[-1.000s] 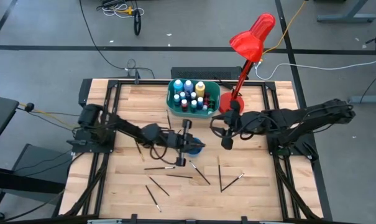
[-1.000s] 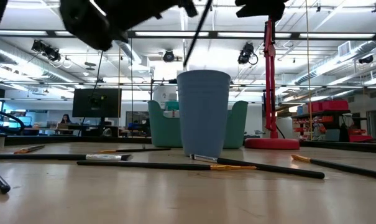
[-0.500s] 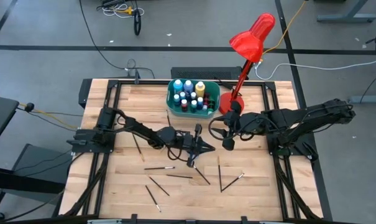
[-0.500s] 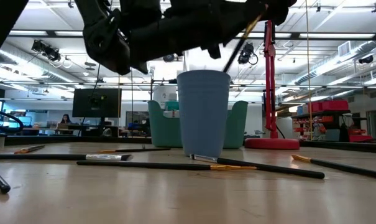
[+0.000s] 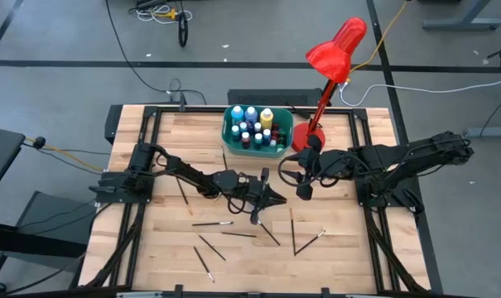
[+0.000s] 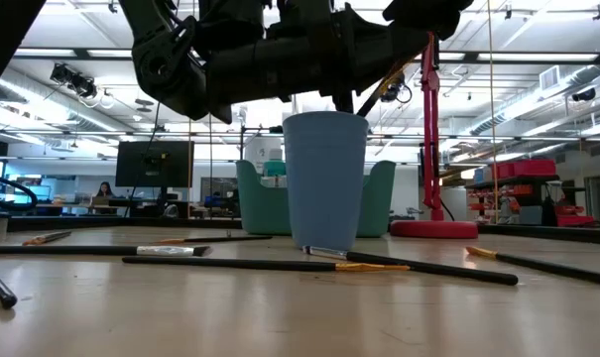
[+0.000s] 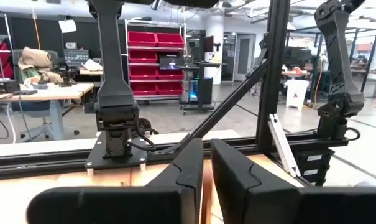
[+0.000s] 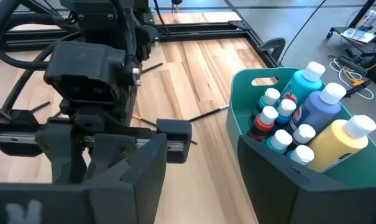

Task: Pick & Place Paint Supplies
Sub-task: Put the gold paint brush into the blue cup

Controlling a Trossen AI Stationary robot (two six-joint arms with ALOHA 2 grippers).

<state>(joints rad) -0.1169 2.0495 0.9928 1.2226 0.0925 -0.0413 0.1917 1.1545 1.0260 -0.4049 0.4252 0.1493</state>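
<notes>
Two narrowly parted jaws, with nothing seen between them, are carried by the left gripper (image 5: pixel 271 197) over the blue cup (image 6: pixel 324 178), where one paintbrush (image 6: pixel 387 81) is seen slanting at the rim. Widely spread, empty jaws are shown by the right gripper (image 5: pixel 301 178) near the teal tub (image 5: pixel 230 132) of paint bottles (image 5: pixel 252 128). Other paintbrushes (image 5: pixel 233 234) are scattered on the desk (image 5: pixel 349 248).
</notes>
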